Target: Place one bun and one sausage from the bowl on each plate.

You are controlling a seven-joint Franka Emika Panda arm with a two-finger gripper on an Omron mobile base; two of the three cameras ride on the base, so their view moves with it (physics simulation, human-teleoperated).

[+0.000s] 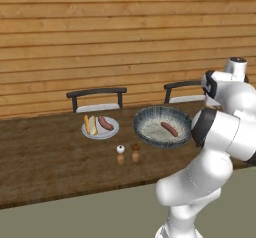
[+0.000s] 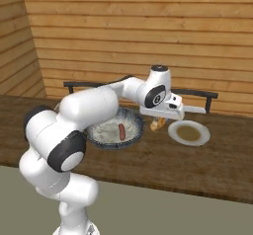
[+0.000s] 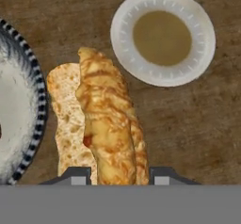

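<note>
My gripper is shut on a golden bun and holds it in the air above the table. Under it lies the gap between the bowl and an empty plate. In the right base view the gripper hangs with the bun just left of that plate. One sausage lies in the bowl. The other plate, left of the bowl, carries a bun and a sausage.
Two small shakers stand on the wooden table in front of the bowl and left plate. Two dark chairs sit behind the table against a plank wall.
</note>
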